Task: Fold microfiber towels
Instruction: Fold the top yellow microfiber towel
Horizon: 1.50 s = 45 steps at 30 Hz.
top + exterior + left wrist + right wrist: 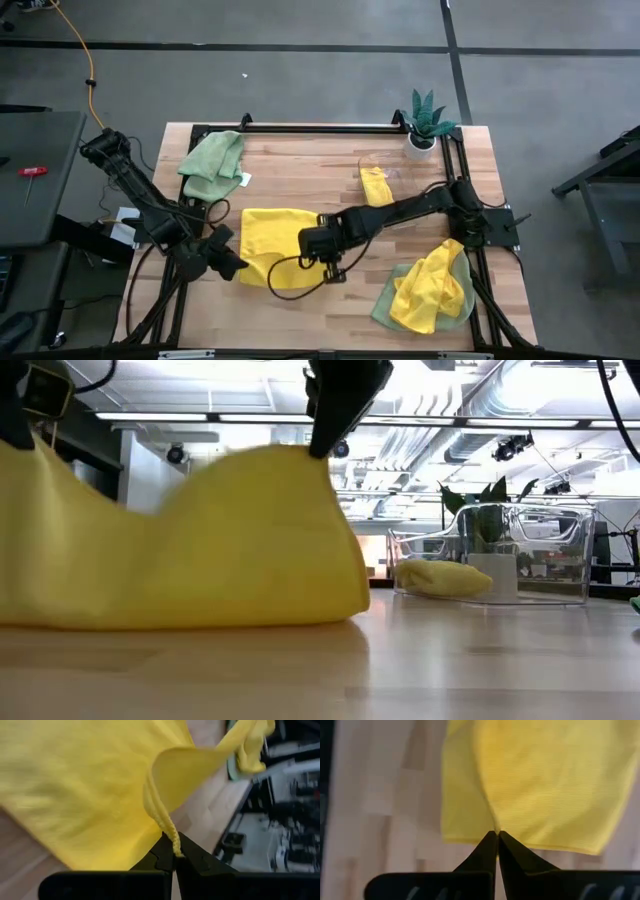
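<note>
Pincers, left [174, 856] and right [497, 837], pinching yellow towel [277, 238] edges.

Bright, even overhead light (ceiling strips glare in the low view); wrist views blurred.

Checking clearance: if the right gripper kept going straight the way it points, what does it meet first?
Likely the yellow towel itself: the right gripper is shut on its edge, and the cloth spreads directly ahead over the table. Depth past the cloth is unclear.

towel [275, 240] mid-table between both tools, plant [425, 118] far corner
</note>
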Each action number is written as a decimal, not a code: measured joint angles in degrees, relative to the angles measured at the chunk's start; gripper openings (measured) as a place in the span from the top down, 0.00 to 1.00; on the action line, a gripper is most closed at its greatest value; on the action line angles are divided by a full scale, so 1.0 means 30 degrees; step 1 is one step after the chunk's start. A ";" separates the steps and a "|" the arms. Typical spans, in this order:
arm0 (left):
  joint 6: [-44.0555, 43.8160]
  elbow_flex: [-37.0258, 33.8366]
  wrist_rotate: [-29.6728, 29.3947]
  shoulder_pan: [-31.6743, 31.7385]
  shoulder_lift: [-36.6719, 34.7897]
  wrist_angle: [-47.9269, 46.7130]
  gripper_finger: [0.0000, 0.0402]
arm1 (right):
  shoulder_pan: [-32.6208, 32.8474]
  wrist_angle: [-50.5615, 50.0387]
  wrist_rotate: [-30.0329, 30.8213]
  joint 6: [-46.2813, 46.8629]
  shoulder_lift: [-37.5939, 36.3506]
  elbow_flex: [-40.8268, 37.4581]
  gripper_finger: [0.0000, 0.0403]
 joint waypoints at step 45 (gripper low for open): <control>0.5137 -0.0015 -0.2651 0.5636 0.0342 -0.7855 1.00 | -0.2569 -0.1633 0.4702 0.9042 0.1472 0.0007 1.00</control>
